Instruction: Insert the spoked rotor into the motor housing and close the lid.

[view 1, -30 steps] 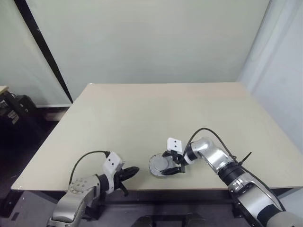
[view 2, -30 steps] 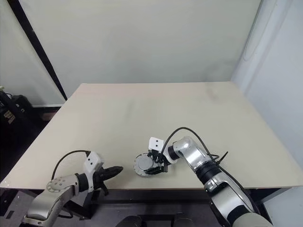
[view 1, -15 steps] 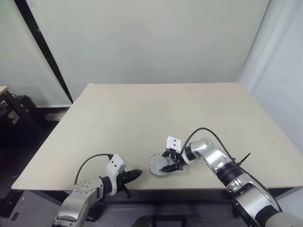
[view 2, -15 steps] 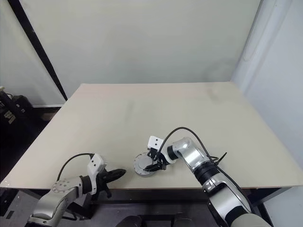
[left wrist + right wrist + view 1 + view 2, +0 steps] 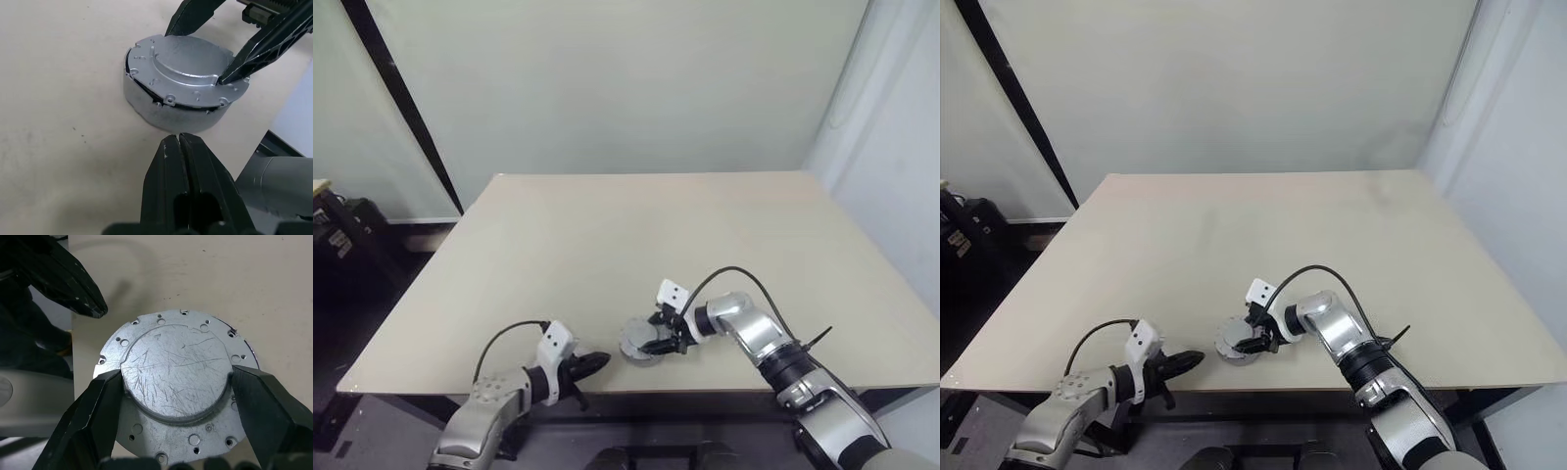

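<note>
The lid [image 5: 176, 357], a scratched grey disc with a raised round centre, lies on top of the motor housing [image 5: 166, 107] near the table's front edge. A dark gap shows under part of the lid's rim. My right gripper [image 5: 176, 379] reaches in from the right, shut on the lid's raised centre with a finger against each side. My left gripper [image 5: 178, 139] is shut and empty, pointing at the housing's wall from a short way off, at the table's edge [image 5: 597, 362]. The spoked rotor is hidden.
The beige table [image 5: 636, 235] stretches far beyond the housing. Its front edge runs just under both grippers. A black cable [image 5: 734, 274] loops above my right wrist.
My right wrist has rolled and its fingers have narrowed a little onto the lid's raised centre. The left gripper stays shut in about the same place.
</note>
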`<state>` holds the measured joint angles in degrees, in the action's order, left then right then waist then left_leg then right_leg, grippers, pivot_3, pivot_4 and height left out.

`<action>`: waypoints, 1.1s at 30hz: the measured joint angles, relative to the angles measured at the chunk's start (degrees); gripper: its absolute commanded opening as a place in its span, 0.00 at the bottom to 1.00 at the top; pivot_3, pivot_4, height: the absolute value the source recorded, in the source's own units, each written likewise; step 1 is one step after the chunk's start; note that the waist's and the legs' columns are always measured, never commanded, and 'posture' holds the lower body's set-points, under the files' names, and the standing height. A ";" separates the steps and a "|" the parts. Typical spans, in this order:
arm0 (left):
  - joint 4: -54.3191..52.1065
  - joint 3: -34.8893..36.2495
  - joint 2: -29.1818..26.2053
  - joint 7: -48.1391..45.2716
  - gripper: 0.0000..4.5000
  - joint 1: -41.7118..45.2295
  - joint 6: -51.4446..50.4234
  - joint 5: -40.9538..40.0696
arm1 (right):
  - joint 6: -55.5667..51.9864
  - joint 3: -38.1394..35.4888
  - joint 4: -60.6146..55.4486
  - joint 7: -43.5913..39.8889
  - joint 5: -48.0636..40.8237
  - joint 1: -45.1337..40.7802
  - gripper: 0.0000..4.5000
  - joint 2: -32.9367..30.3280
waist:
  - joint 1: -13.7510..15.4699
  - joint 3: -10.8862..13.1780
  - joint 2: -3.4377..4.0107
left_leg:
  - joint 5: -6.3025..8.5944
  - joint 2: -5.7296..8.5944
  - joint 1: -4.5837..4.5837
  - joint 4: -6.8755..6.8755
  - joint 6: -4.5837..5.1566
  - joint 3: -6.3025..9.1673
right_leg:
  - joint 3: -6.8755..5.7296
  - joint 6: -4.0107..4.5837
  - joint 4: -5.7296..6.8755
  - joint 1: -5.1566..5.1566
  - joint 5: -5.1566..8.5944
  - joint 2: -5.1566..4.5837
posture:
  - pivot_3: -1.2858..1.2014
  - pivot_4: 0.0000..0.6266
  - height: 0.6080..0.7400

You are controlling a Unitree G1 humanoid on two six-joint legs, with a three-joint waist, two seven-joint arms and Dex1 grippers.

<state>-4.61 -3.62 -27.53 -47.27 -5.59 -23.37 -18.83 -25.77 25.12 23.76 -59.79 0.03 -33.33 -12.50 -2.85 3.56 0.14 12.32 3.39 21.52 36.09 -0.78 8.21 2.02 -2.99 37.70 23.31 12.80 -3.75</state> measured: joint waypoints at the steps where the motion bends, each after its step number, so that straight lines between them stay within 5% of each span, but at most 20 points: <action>1: 0.00 0.00 0.09 0.00 0.00 0.00 0.11 0.02 | -0.45 0.00 -0.72 0.41 0.00 0.29 0.72 -0.01 | 0.01 0.00 0.00 | 0.01 0.00 0.00 0.00 -0.02 0.00 | 0.00 0.00 0.00 0.00 0.00 0.00 | 0.52 0.00 1.00; 33: 0.76 -0.43 0.38 0.35 0.00 0.02 0.89 0.13 | -2.10 1.05 -11.52 9.91 0.70 7.63 0.72 -0.47 | 0.02 0.00 -0.01 | 0.00 0.02 0.06 -0.01 -0.01 0.01 | 0.01 0.00 -0.03 0.01 0.01 -0.05 | 0.52 0.00 1.00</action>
<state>-3.86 -4.04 -27.14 -46.92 -5.57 -22.48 -18.70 -27.87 26.17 12.24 -49.88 0.73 -25.69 -12.96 -2.82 3.56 0.13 12.32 3.40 21.59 36.08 -0.79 8.21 2.03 -2.99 37.67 23.32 12.80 -3.79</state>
